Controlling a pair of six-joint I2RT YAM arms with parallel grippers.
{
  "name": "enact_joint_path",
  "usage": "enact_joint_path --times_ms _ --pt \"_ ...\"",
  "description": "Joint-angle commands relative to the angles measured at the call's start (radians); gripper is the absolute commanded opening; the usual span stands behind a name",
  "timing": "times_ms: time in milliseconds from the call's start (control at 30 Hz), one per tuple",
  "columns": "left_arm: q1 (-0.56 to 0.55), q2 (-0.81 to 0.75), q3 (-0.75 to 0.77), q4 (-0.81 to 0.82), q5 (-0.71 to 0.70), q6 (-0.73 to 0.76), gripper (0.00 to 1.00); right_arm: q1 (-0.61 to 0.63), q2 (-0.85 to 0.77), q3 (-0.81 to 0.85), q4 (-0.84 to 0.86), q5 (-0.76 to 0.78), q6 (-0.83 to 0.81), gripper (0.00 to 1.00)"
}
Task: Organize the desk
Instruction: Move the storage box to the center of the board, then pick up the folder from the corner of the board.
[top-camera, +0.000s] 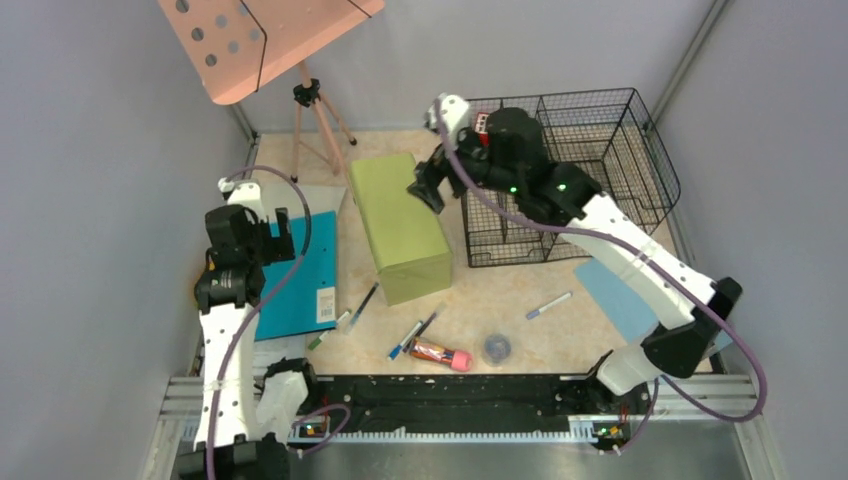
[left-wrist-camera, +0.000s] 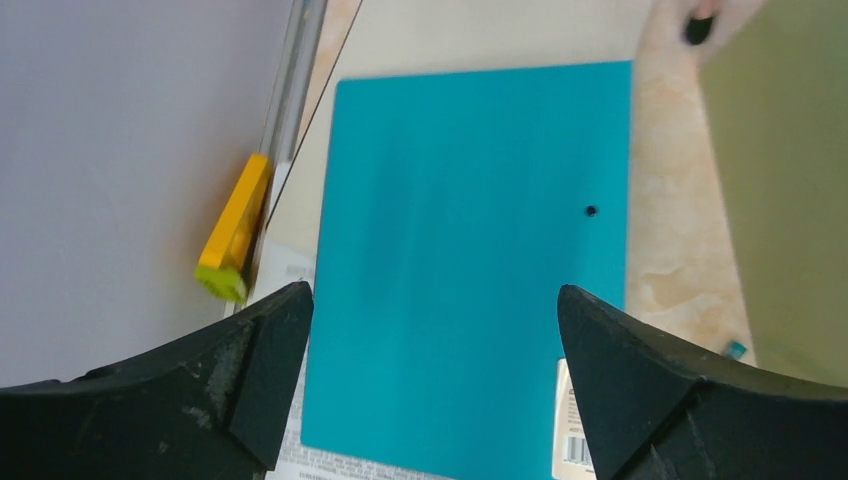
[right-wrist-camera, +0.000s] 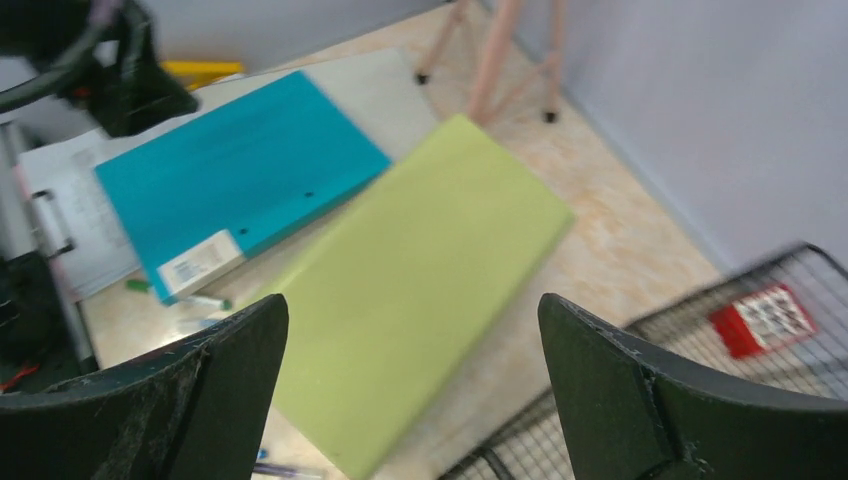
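The desk lies in front of both arm bases, hemmed by grey walls, and its clutter is loose: pens and a red bottle lie scattered toward the near edge; a green box sits askew in the middle; a teal folder lies flat at the left on top of paper, near the wall; a wire basket stands at the far right, seemingly the place to collect small things, with a red card showing inside it. The left fingers hang spread wide above the folder, grasping nothing, one toward either side of its width; I judge this squares them for pressing or sliding it, since a flat folder offers little to pinch from above. The right fingers are likewise parted and empty, held high beside the basket's near-left corner and tilted toward the box, probably to size up an approach to it; a yellow tool lies against the left wall, just beside the folder.
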Motion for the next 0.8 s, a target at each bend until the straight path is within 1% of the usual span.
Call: enact_joint_path --times_ms 0,67,133,200,333,433,567,633,767 --pt "0.174 0.080 0.047 -0.050 0.117 -0.023 0.97 0.136 0.101 0.100 0.000 -0.060 0.000 0.94" --pt "0.299 0.122 0.056 -0.059 0.212 -0.016 0.97 0.198 0.152 0.142 0.000 -0.064 0.017 0.93" --pt "0.381 0.160 0.060 -0.065 0.263 -0.001 0.97 0.241 0.199 0.178 -0.003 -0.061 0.035 0.92" --pt "0.439 0.202 0.061 -0.073 0.285 0.023 0.97 0.273 0.239 0.197 0.004 -0.069 0.061 0.92" --pt "0.521 0.287 0.049 -0.077 0.308 0.067 0.97 0.313 0.319 0.217 0.019 -0.100 0.137 0.90" --pt "0.588 0.340 0.051 -0.085 0.371 0.091 0.96 0.345 0.380 0.226 0.023 -0.088 0.157 0.89" --pt "0.673 0.382 0.057 -0.096 0.455 0.128 0.96 0.362 0.464 0.245 0.025 -0.082 0.223 0.88" --pt "0.696 0.396 0.056 -0.107 0.468 0.152 0.96 0.362 0.502 0.264 0.020 -0.086 0.244 0.87" --pt "0.709 0.425 0.056 -0.137 0.459 0.196 0.96 0.368 0.580 0.310 0.005 -0.096 0.280 0.86"
